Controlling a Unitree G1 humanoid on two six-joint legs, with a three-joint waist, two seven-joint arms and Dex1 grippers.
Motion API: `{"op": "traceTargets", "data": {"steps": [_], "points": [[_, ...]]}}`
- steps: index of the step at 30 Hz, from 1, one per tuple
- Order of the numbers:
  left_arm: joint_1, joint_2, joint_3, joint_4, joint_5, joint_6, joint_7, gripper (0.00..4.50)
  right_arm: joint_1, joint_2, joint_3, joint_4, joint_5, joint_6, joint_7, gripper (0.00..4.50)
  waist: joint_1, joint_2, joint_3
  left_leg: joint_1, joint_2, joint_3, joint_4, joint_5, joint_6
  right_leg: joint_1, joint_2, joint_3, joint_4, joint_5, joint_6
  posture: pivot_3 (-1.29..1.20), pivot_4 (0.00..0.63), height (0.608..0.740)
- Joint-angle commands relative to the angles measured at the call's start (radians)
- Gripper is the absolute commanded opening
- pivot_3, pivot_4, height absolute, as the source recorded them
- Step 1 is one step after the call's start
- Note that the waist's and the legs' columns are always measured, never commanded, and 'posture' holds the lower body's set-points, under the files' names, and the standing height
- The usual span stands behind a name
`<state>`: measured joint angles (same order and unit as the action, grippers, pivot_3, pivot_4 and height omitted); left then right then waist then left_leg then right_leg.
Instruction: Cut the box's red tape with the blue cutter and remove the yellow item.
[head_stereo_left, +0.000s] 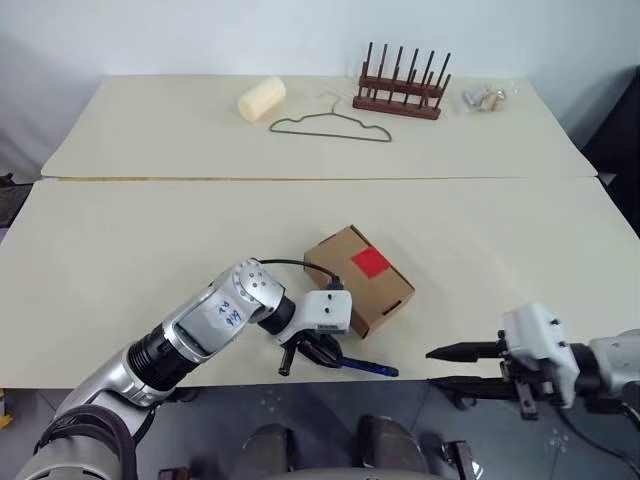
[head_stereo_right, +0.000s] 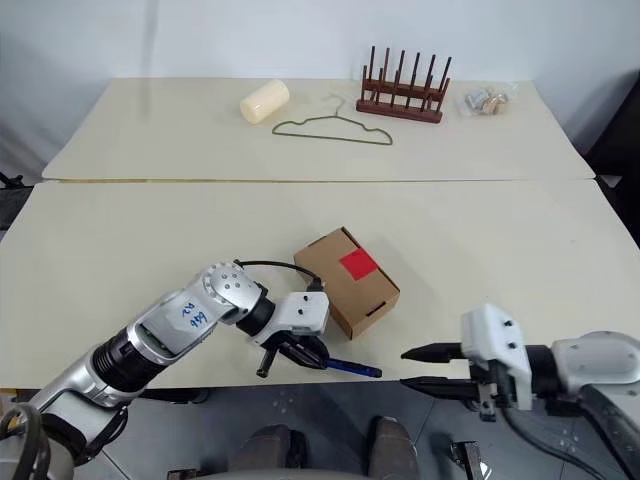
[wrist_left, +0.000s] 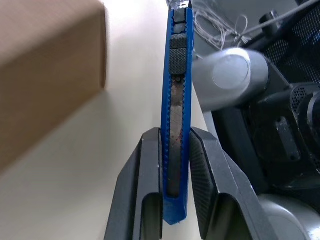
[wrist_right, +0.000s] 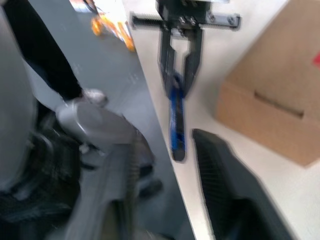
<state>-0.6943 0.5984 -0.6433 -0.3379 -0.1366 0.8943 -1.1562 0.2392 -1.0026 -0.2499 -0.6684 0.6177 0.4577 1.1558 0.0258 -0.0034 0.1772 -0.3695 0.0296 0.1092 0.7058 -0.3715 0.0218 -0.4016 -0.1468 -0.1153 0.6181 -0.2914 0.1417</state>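
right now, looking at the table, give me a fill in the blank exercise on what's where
1. The left gripper is shut on the slim blue ____.
2. The small red square of tape sits on top of the brown cardboard ____.
3. On the far table, the wire hanger lies between the pale cream cylinder roll and the dark wooden peg ____.
4. The right gripper holds ____.

Missing words: cutter; box; rack; nothing
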Motion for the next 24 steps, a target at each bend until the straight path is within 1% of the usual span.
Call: {"op": "traceTargets", "data": {"steps": [1, 2, 7, 13, 16, 24], "points": [[0.016, -0.005, -0.042, -0.059, 0.016, 0.089, 0.059, 0.41, -0.043, 0.037, 0.085, -0.014, -0.098, -0.049, -0.071, 0.14, 0.003, 0.000, 0.000, 0.000, 0.000, -0.001, 0.001, 0.000, 0.000, 0.001, 0.000, 0.000, -0.001, 0.000, 0.000, 0.00, 0.150, 0.740], [0.018, 0.003, -0.052, -0.066, 0.033, 0.105, 0.081, 0.41, -0.058, 0.047, 0.111, -0.007, -0.119, -0.055, -0.087, 0.02, 0.003, 0.000, 0.000, -0.001, 0.000, -0.003, 0.003, 0.000, 0.000, 0.003, 0.000, -0.001, -0.001, 0.000, 0.000, 0.00, 0.150, 0.740], [0.008, 0.003, -0.084, -0.070, 0.089, 0.142, 0.185, 0.41, -0.104, 0.090, 0.203, 0.039, -0.229, -0.099, -0.143, 0.02, 0.005, 0.000, 0.000, 0.000, 0.000, -0.009, 0.008, 0.000, 0.000, 0.009, 0.000, -0.003, -0.003, 0.000, 0.000, 0.00, 0.150, 0.740], [-0.006, 0.020, -0.103, -0.069, 0.115, 0.126, 0.232, 0.41, -0.176, 0.115, 0.286, 0.098, -0.290, -0.131, -0.144, 0.02, 0.004, 0.001, 0.000, 0.000, -0.001, -0.010, 0.012, 0.001, 0.003, 0.012, 0.000, 0.001, -0.006, 0.000, -0.001, 0.00, 0.150, 0.740], [-0.012, 0.036, -0.101, -0.072, 0.126, 0.132, 0.248, 0.41, -0.195, 0.122, 0.327, 0.128, -0.324, -0.176, -0.128, 0.02, 0.003, 0.001, 0.000, 0.000, -0.001, -0.011, 0.012, 0.002, 0.004, 0.012, 0.000, 0.003, -0.006, 0.000, -0.001, 0.00, 0.150, 0.740], [-0.008, 0.046, -0.083, -0.102, 0.133, 0.143, 0.304, 0.41, -0.267, 0.164, 0.391, 0.198, -0.372, -0.204, -0.130, 0.02, -0.001, 0.001, -0.001, 0.001, -0.001, -0.010, 0.013, 0.002, 0.004, 0.011, 0.000, 0.004, -0.003, 0.000, -0.001, 0.00, 0.150, 0.740]]}}
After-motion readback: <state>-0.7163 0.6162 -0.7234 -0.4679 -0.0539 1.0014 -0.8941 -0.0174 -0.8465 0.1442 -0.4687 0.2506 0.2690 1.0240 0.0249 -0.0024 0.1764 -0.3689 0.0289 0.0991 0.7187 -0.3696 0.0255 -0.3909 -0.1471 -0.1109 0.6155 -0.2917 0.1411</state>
